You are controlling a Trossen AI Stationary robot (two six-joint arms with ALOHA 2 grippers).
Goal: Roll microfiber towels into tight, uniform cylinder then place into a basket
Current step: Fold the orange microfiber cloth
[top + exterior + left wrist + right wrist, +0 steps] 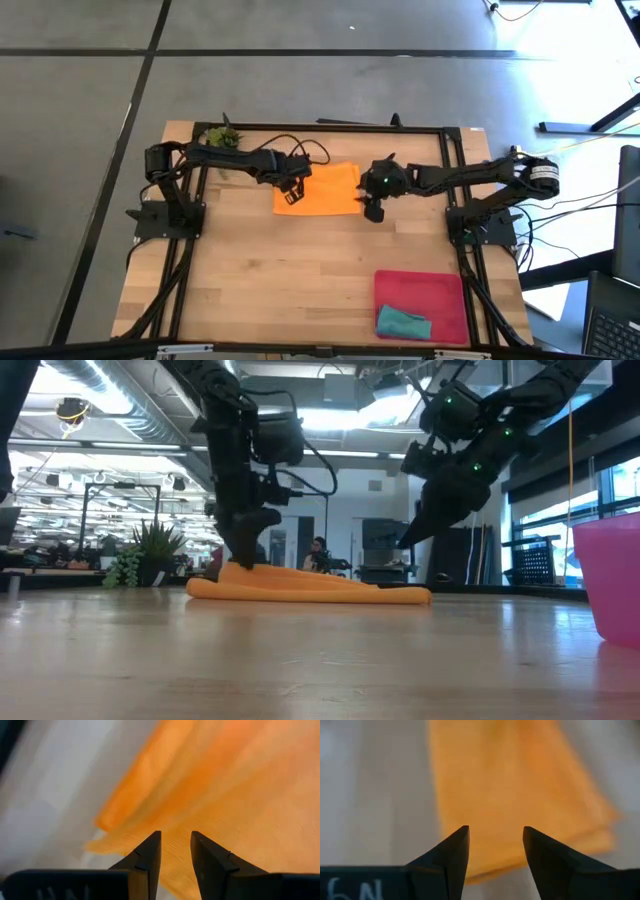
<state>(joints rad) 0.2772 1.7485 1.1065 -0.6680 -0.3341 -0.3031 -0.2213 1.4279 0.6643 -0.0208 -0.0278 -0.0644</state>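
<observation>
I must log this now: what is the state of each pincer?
Left pincer: open, holding nothing, over the orange towel.
Right pincer: open, holding nothing, above the towel's other end.

A: Where's the flat orange microfiber towel (318, 188)?
B: Far half of the wooden table (280, 270), between both grippers.
A: The shallow red-pink basket (425, 290)?
B: Near right corner; rolled teal towel (403, 322) lies in its near-left part.
</observation>
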